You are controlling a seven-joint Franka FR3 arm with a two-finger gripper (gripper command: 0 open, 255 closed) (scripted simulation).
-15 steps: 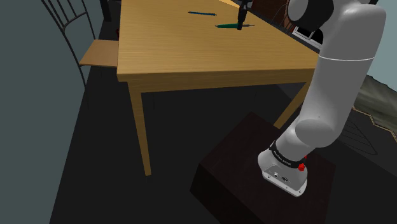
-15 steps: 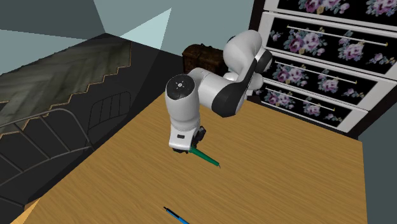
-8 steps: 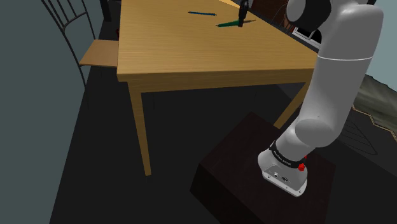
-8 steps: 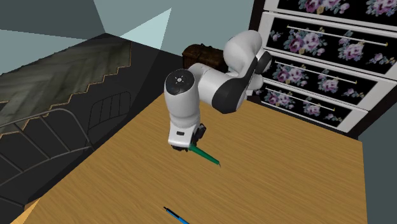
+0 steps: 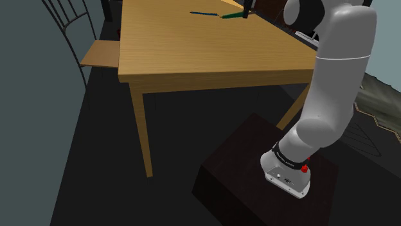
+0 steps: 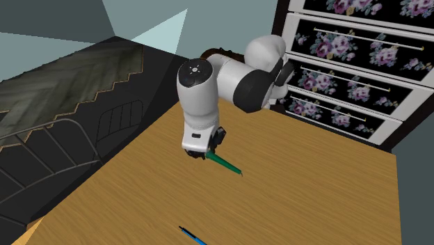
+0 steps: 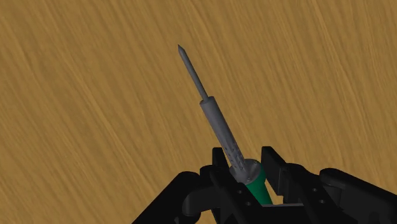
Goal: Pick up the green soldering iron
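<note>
arm (image 6: 240, 83): elbow bent over the table (image 6: 313, 202), wrist pointing down | gripper (image 7: 245, 159): fingers clamped on green soldering iron (image 7: 216, 124) handle | green soldering iron: over the table, grey tip slanting outward

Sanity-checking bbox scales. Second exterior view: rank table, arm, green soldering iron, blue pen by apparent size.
1. table
2. arm
3. green soldering iron and blue pen: look alike. The iron's tip sits hidden behind the hand and the pen runs to the bottom edge, so unranked.
</note>
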